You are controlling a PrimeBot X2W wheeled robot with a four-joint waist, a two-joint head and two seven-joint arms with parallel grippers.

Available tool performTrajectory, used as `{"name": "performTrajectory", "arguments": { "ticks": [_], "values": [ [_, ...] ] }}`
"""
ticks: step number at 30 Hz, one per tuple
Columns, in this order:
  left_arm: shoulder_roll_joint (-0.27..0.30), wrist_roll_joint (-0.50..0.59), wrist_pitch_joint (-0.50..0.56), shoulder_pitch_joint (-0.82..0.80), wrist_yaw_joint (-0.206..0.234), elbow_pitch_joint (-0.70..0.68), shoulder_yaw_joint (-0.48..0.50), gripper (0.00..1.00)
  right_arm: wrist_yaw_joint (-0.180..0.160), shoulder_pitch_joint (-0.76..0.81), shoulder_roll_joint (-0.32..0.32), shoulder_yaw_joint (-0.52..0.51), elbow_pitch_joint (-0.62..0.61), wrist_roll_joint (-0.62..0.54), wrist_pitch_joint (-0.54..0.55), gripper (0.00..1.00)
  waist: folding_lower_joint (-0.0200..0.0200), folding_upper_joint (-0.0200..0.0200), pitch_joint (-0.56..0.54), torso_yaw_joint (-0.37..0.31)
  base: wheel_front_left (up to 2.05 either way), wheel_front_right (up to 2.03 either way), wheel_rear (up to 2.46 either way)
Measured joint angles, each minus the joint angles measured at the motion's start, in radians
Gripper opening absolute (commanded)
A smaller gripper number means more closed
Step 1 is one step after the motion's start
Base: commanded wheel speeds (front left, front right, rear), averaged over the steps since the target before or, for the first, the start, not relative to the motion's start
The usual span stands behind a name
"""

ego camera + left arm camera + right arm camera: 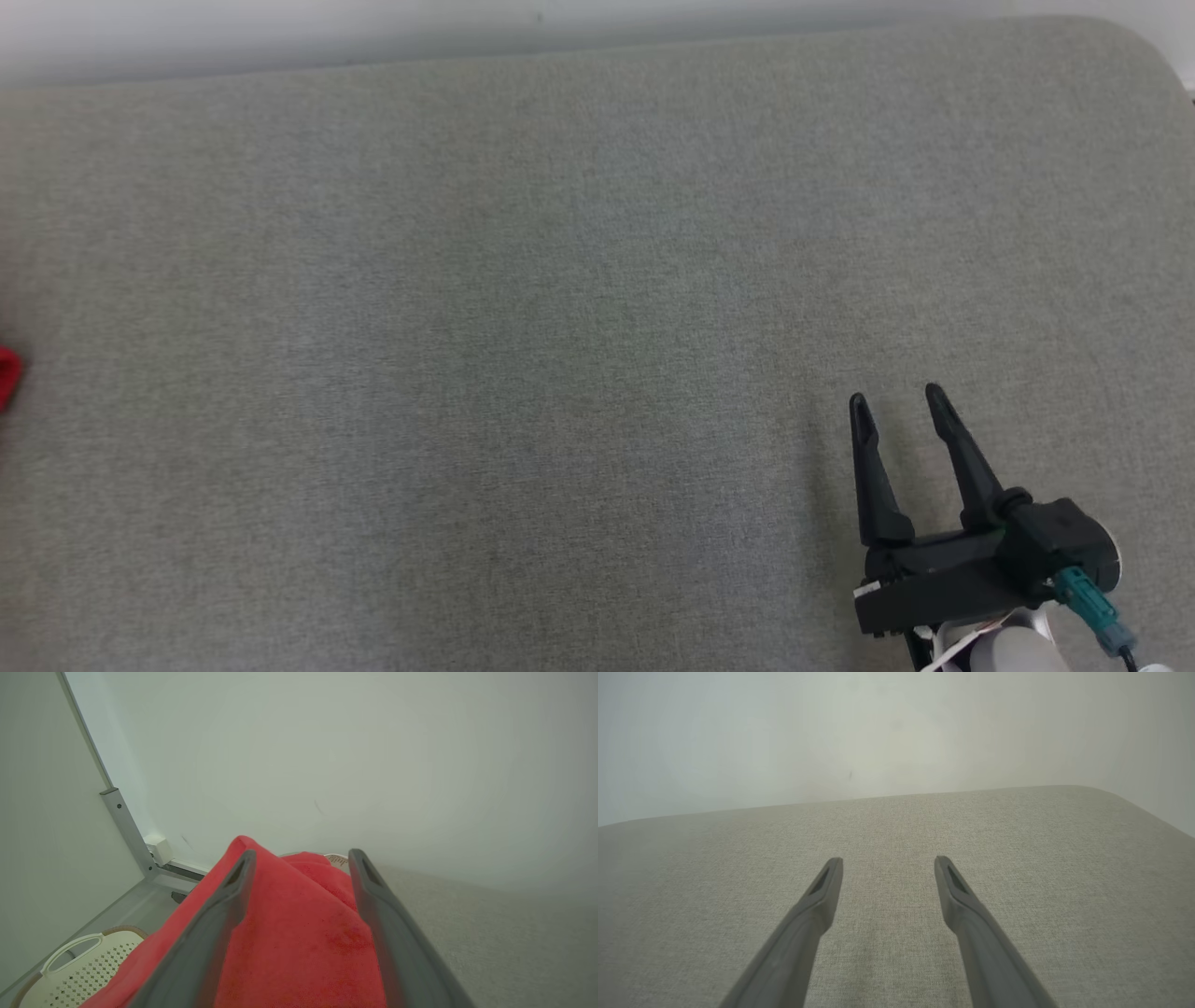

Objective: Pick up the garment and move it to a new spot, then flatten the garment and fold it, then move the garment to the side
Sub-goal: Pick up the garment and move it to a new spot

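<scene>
Over the grey cushion (560, 280) the right pincer (896, 397) hovers agape — left pincer (302, 854) splayed above the garment (299, 933).

Bare fabric surface (560, 280); garment (7, 378) seemingly far-left.

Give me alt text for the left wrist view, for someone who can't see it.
A red garment lies bunched beneath the left end effector, whose two dark fingers stand open over it. A grey fabric surface stretches to the right, a white perforated basket sits at lower left, and a pale wall stands behind.
</scene>
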Motion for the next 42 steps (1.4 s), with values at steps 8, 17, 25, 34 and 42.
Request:
{"name": "performTrajectory", "arguments": {
  "ticks": [8, 17, 25, 34, 42],
  "values": [
    [0.072, 0.019, 0.083, -0.083, 0.006, 0.201, -0.045, 1.0, 0.0, -0.026, -0.001, -0.012, -0.002, -0.004, 0.0, 1.0, -0.0001, 0.0, 0.06, -0.032, 0.0, 0.0, 0.0],
    [0.115, 0.037, 0.192, -0.158, 0.023, 0.423, -0.093, 1.0, 0.0, -0.03, 0.0, -0.014, 0.0, -0.012, 0.0, 1.0, -0.0002, 0.0, 0.066, -0.037, 0.0, 0.0, 0.0],
    [0.127, 0.037, 0.076, -0.191, 0.011, 0.496, -0.124, 0.0, 0.0, -0.028, -0.001, -0.016, 0.004, -0.018, 0.0, 1.0, -0.0003, 0.0, 0.047, -0.024, 0.0, 0.0, 0.0],
    [0.141, -0.01, -0.051, -0.248, -0.001, 0.457, -0.174, 0.0, 0.0, -0.003, -0.001, -0.022, 0.02, -0.013, 0.0, 1.0, -0.0003, -0.0001, -0.003, 0.009, 0.0, 0.0, 0.0],
    [0.144, -0.11, -0.068, -0.287, -0.002, 0.219, -0.33, 0.0, 0.0, 0.016, 0.0, -0.018, 0.029, -0.007, 0.0, 1.0, -0.0003, -0.0002, -0.06, 0.039, 0.0, 0.0, 0.0]
  ]
}}
